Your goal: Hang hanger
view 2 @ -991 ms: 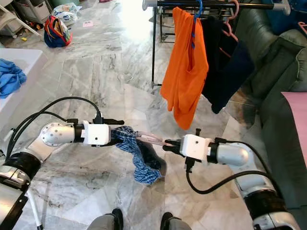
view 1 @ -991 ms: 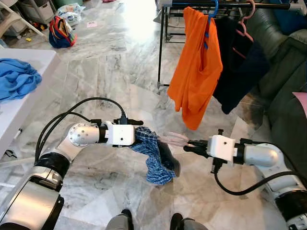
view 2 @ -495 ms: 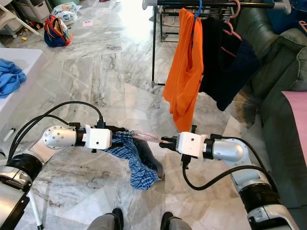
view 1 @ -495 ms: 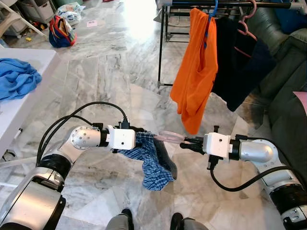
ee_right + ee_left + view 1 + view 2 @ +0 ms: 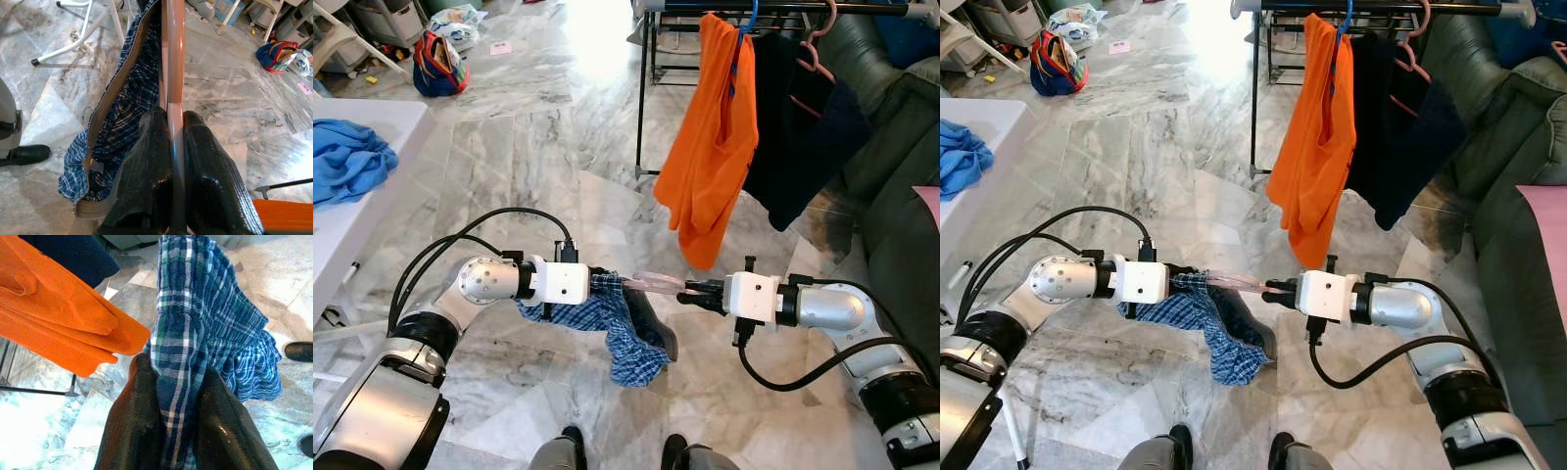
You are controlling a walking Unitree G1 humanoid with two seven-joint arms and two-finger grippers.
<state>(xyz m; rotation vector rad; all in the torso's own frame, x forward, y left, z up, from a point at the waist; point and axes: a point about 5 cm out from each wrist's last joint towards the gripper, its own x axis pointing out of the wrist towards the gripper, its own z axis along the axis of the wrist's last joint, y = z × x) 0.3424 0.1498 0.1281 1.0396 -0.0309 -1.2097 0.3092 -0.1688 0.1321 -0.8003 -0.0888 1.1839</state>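
A blue plaid garment (image 5: 617, 323) hangs between my two arms above the marble floor. My left gripper (image 5: 599, 284) is shut on its bunched waist; the left wrist view shows the plaid cloth (image 5: 178, 357) pinched between the black fingers (image 5: 132, 431). A pink plastic hanger (image 5: 656, 284) runs into the garment. My right gripper (image 5: 690, 291) is shut on the hanger's end, and in the right wrist view the pink hanger bar (image 5: 175, 73) sits between the fingers (image 5: 146, 156). The clothes rack (image 5: 773, 10) stands ahead, beyond both grippers.
On the rack hang an orange shirt (image 5: 710, 147) on a blue hanger and a dark garment (image 5: 798, 137) on a pink hanger. A dark green sofa (image 5: 901, 147) is on the right, a white table (image 5: 362, 196) with blue cloth (image 5: 342, 157) on the left. My feet (image 5: 573, 450) show below.
The right gripper has pushed the hanger a little further left into the garment, and the plaid cloth has spread lower under the left gripper. The view has stayed still.
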